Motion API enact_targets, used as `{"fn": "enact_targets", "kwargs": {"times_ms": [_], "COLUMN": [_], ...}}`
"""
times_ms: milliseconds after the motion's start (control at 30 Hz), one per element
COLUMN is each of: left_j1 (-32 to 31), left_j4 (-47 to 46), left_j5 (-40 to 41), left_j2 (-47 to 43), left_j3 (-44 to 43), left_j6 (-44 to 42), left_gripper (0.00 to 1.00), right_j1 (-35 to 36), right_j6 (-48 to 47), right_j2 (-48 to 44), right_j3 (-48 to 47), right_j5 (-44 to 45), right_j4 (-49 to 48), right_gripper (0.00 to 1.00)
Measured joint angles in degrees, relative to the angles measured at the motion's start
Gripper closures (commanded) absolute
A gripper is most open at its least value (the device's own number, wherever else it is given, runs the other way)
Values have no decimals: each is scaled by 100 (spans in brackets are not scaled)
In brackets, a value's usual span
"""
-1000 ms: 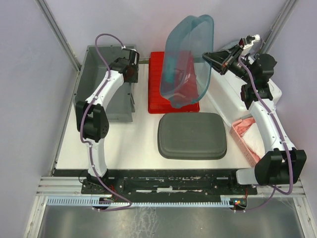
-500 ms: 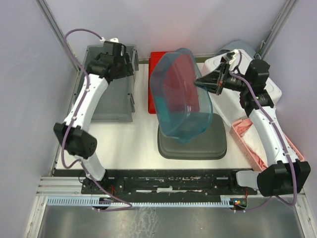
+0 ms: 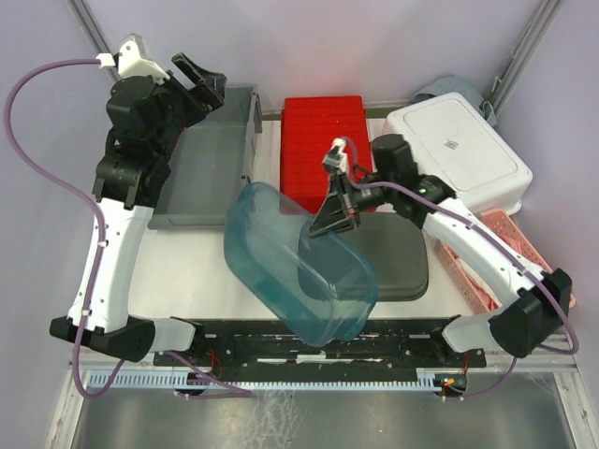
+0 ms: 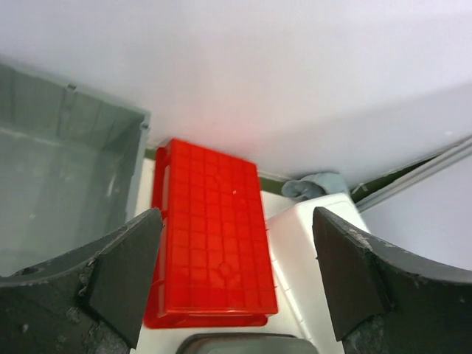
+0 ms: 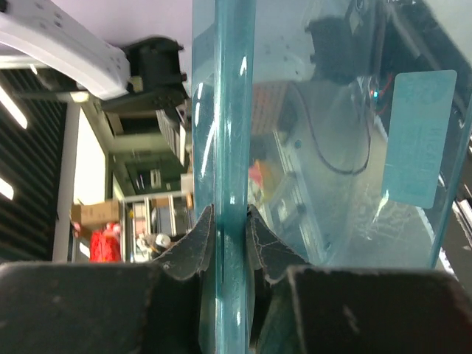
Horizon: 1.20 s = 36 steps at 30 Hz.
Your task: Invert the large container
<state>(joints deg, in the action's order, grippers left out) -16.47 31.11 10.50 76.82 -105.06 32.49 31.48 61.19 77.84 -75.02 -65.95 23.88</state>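
Right gripper [image 3: 325,227] clamped the large translucent teal plastic container [image 3: 299,271] by its rim (container tilted); left gripper [image 3: 200,80] stood open.

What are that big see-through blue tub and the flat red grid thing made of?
Large translucent teal tub: likely glossy plastic; things show through its walls. Flat red gridded tray: probably opaque moulded plastic, given its uniform square ribbing.

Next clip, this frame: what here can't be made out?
- Top view: whether the teal container touches the table; its own body covers any contact.
- Top view: contents of the pink basket; the right arm crosses it.
- Right wrist: text on the container's label, blurred.
- Left wrist: far side of the white box, behind a finger of the left gripper; container out of frame.
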Motion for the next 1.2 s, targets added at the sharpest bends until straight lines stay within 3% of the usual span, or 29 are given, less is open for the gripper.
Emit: {"fn": "enact_targets", "kwargs": {"times_ms": [367,800,933,1000,1200], "left_j1": [0,0,0,0,0], "left_j4": [-111,-103,-120,-122,-129], "left_j5": [-566,-658,-656,-656,-656], "left_j2": [-146,-153,-149,-142,-85], "left_j3": [-136,103,105,105,105], "left_j6": [13,55,79,101,142], "left_gripper": [11,11,11,11,11], "right_j1": [1432,1722,1685,1659,1508], "right_j6": [-1307,-1449,-1572,-1956,-3095], "right_j2": [2153,4354,4760,5014,5316], "right_j3": [-1495,-2675,-3228,-3783,-4715], "right_j5": [-203,-894,-800,-485,1375], "right_j4": [638,354,588,1237,3018], "right_gripper": [98,97,62,48,25]}}
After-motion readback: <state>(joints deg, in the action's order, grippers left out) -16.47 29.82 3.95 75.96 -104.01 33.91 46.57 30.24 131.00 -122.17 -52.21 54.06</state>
